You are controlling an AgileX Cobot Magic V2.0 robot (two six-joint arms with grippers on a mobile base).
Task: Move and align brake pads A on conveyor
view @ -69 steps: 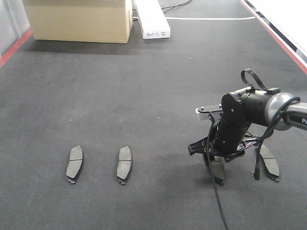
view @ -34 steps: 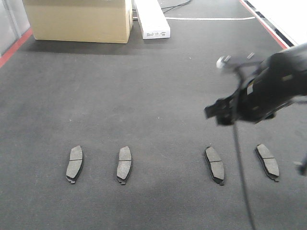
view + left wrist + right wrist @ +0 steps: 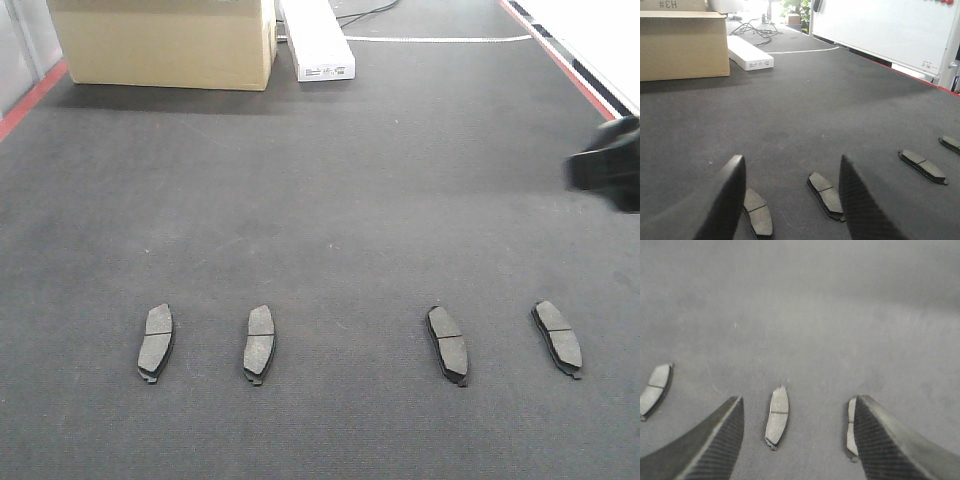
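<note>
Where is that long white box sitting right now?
In the front view the white box lies at the far end of the conveyor, just right of the cardboard box, well beyond the four brake pads.

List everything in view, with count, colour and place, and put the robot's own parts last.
brake pads: four, dark grey, in a row across the near part of the belt
conveyor: one, dark charcoal belt with red side rails
cardboard box: one, tan, far left of the belt
long box: one, white, beside the cardboard box
white panel: one, along the belt's far side in the left wrist view
left gripper: black, open, empty
right gripper: black, open, empty, above the pads
</note>
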